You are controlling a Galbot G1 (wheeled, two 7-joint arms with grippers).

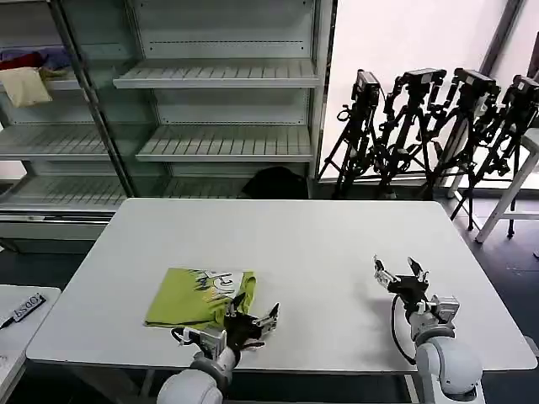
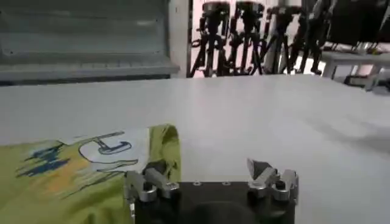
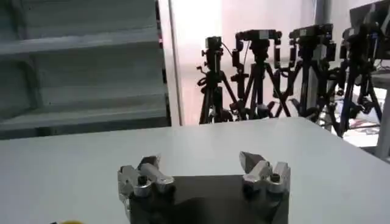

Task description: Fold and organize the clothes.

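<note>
A white table fills the middle of the scene, with grey shelving behind it on the left and a row of black camera tripods behind it on the right.

A lime yellow-green T-shirt lies folded into a flat rectangle near the table's near left edge, its white printed graphic facing up at the right end.

The left gripper sits low at the near edge, just right of the shirt, its fingers spread wide and holding nothing; one finger is at the shirt's right edge.

The right gripper rests over bare table on the near right side, well apart from the shirt, also spread wide and empty.
</note>
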